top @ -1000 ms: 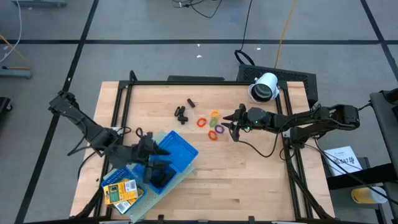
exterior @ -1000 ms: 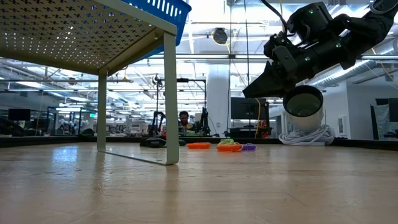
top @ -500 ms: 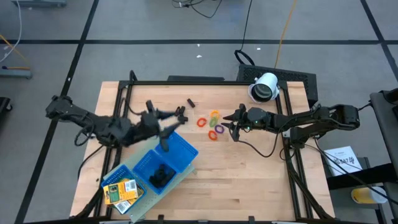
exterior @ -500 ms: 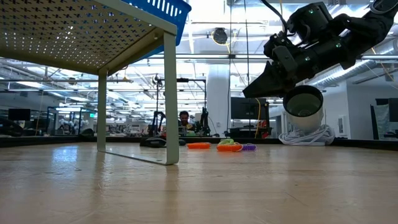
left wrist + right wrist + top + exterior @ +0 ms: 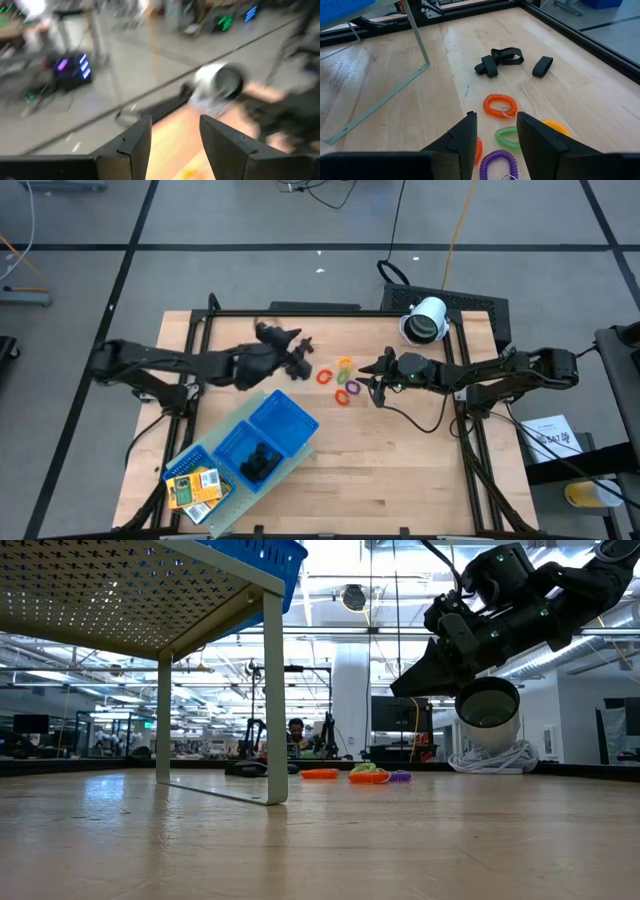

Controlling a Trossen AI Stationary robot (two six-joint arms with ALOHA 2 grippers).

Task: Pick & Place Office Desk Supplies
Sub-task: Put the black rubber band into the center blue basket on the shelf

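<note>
The coloured rings (image 5: 345, 380) lie on the wood in a loose cluster; in the right wrist view I see an orange ring (image 5: 500, 105), a green one (image 5: 507, 136) and a purple one (image 5: 499, 162). Black clip-like pieces (image 5: 504, 56) lie beyond them. My right gripper (image 5: 376, 370) hovers open just right of the rings (image 5: 362, 775), above the table. My left gripper (image 5: 295, 350) is open in the air over the black pieces (image 5: 307, 345). More black pieces (image 5: 258, 464) lie in the blue tray's middle compartment, and the yellow packs (image 5: 192, 486) in its near-left one.
The blue tray (image 5: 285, 418) sits slanted on a raised metal stand (image 5: 270, 690) at the table's near left. A white cylindrical device (image 5: 426, 320) stands at the far right corner. Bare wood lies at the near right.
My left arm has swung up from over the tray toward the table's far edge and right, and now reaches over the black pieces. The right arm and the rings have kept still.
</note>
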